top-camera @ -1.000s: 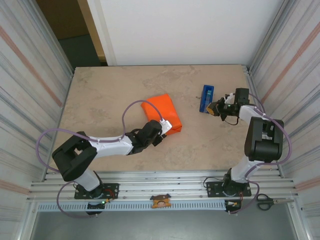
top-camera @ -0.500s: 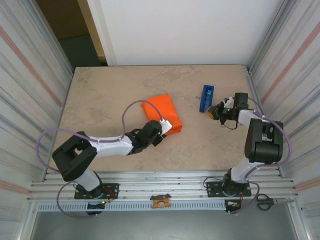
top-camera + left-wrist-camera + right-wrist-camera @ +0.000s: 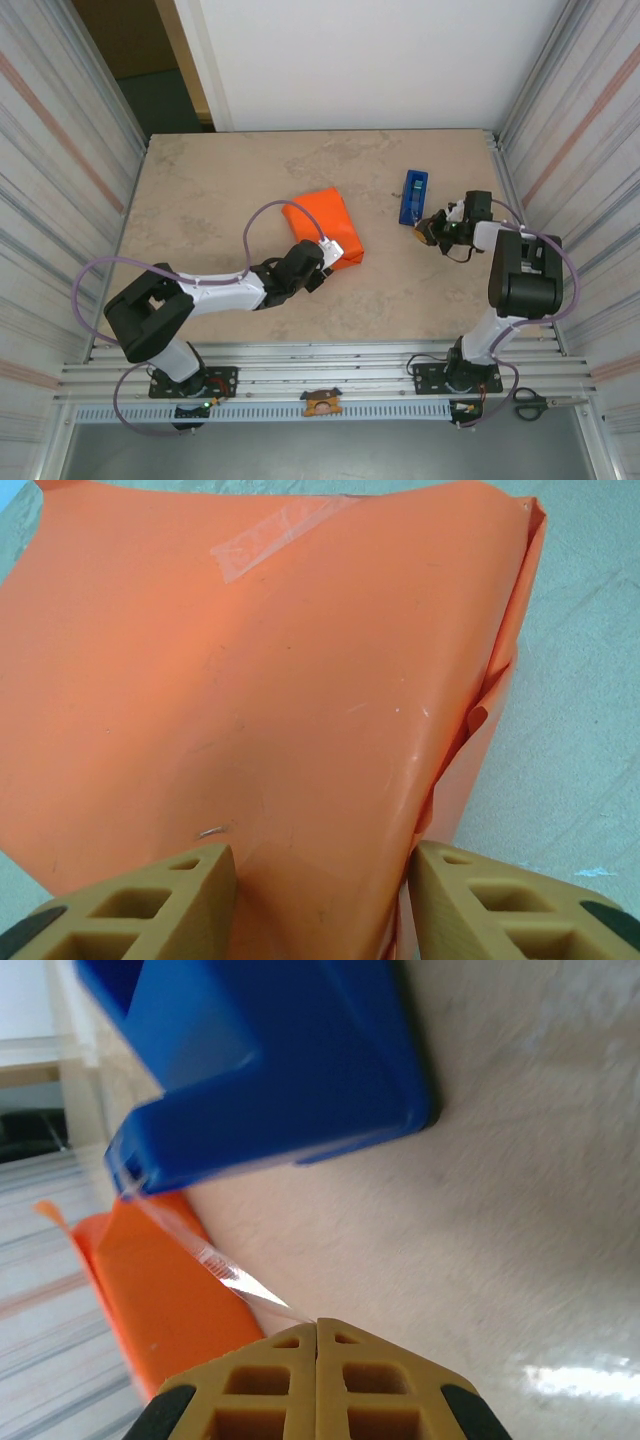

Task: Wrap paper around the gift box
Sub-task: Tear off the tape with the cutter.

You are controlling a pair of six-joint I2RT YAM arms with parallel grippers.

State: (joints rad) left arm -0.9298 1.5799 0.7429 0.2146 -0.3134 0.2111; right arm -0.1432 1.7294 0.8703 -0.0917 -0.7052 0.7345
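Black-white arms (image 3: pixel 225 290), lilac cables (image 3: pixel 272 204), tan honeycomb gripper fingers (image 3: pixel 140 900).

Paper (image 3: pixel 320 222) lying as folded orange bundle near bench (image 3: pixel 200 190) centre. Left tool (image 3: pixel 318 265) touching bundle's near edge. Blue tape dispenser (image 3: pixel 412 196) sitting toward right edge. Right tool (image 3: pixel 430 228) hovering just beside dispenser's near end, jaws pinched together.
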